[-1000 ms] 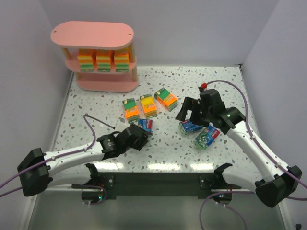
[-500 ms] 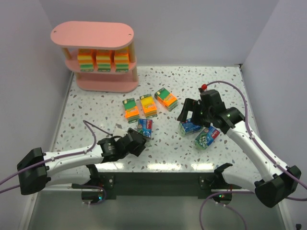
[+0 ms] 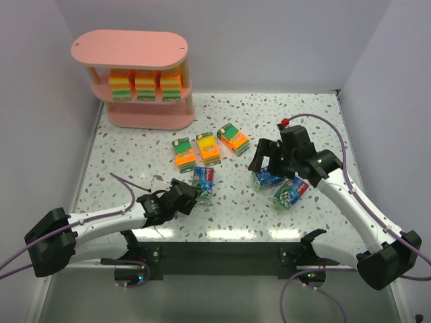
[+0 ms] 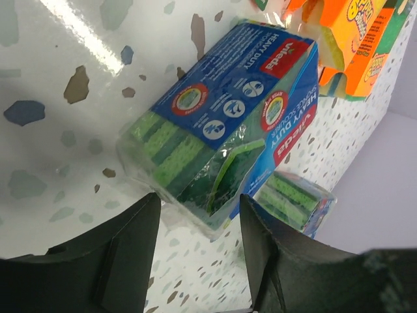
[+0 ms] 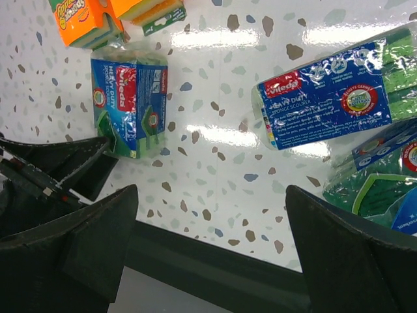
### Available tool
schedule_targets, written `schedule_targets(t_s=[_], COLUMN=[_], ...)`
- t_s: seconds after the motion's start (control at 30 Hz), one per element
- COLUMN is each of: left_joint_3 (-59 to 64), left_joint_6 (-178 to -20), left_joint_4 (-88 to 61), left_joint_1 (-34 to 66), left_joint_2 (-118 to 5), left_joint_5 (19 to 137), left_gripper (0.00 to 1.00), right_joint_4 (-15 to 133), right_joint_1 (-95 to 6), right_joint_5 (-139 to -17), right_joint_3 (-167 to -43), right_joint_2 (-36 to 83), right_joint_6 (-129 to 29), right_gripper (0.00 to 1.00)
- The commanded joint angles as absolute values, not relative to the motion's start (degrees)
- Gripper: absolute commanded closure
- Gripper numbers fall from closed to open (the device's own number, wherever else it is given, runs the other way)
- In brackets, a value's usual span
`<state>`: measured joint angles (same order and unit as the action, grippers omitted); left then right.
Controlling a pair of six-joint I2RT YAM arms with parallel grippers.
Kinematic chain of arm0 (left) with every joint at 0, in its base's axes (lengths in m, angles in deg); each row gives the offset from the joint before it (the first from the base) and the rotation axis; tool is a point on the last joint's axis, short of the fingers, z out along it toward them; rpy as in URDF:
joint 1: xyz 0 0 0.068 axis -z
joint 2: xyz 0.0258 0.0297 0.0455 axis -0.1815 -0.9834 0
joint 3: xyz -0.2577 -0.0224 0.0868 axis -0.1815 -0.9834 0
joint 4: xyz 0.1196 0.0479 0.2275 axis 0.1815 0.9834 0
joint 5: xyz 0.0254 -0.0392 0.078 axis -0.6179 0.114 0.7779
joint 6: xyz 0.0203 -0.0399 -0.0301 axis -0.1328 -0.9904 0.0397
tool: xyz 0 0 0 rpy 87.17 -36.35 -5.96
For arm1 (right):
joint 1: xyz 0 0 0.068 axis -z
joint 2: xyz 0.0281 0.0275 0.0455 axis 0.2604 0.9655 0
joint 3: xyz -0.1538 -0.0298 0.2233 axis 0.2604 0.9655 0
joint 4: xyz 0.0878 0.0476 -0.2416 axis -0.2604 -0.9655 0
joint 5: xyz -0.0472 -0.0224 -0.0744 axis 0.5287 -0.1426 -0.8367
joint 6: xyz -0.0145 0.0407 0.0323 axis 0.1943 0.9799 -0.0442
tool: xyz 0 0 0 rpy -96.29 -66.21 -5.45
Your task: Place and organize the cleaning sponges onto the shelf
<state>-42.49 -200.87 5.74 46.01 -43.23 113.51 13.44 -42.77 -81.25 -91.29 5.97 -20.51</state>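
Fingers of the left gripper (image 4: pixel 199 208) are standing wide apart, with a blue-green sponge pack (image 4: pixel 221 124) lying just ahead between their tips, probably lined up for a grasp. The right gripper (image 5: pixel 210 195) is gaping wide too, a second blue-green pack (image 5: pixel 326 98) lying ahead of one finger. Both packs are shining in crinkled wrap, well apart from the pink shelf (image 3: pixel 131 47).

Left wrist view: blue-green pack (image 4: pixel 228 124) has "vileda" in white on red and "HEAVY DUTY" on its top face, and "vileda" and "HEAVY DUTY" again on the side face. The round badges are too small to read.

Right wrist view: the same blue-green pack (image 5: pixel 130 104) shows "vileda", "HEAVY DUTY". The second blue pack (image 5: pixel 332 104) reads "vileda", "HEAVY DUTY SPONGE SCOURER". The orange packs (image 5: pixel 81 19) carry yellow lettering, not legible.

Top view: nothing readable.
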Motion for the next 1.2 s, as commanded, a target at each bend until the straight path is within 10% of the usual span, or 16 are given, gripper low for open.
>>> schedule_targets(t_s=[0.0, 0.57, 0.97, 1.17], left_joint_3=[-42.4, -44.4, -32.9, -31.4], left_joint_6=[-199.6, -193.9, -191.2, -170.9], left_joint_4=[-1.2, 2.8, 22.7, 11.7], left_joint_1=[43.8, 43.2, 46.1, 26.3], left_joint_2=[-45.6, -37.1, -23.6, -25.2], left_joint_5=[115.5, 108.4, 116.0, 102.9], left_gripper=[0.44, 1.00, 1.00, 1.00], right_joint_4=[13.8, 14.4, 15.3, 14.8], right_joint_1=[-42.5, -42.3, -41.8, -41.5], right_joint_5=[-80.4, -80.3, -79.9, -79.9], right_joint_3=[-91.3, -90.9, -90.6, -90.7], right_joint_2=[5.9, 6.7, 7.3, 7.0], right_joint_6=[-21.8, -22.2, -22.1, -22.2], right_gripper=[0.01, 0.01, 0.01, 0.01])
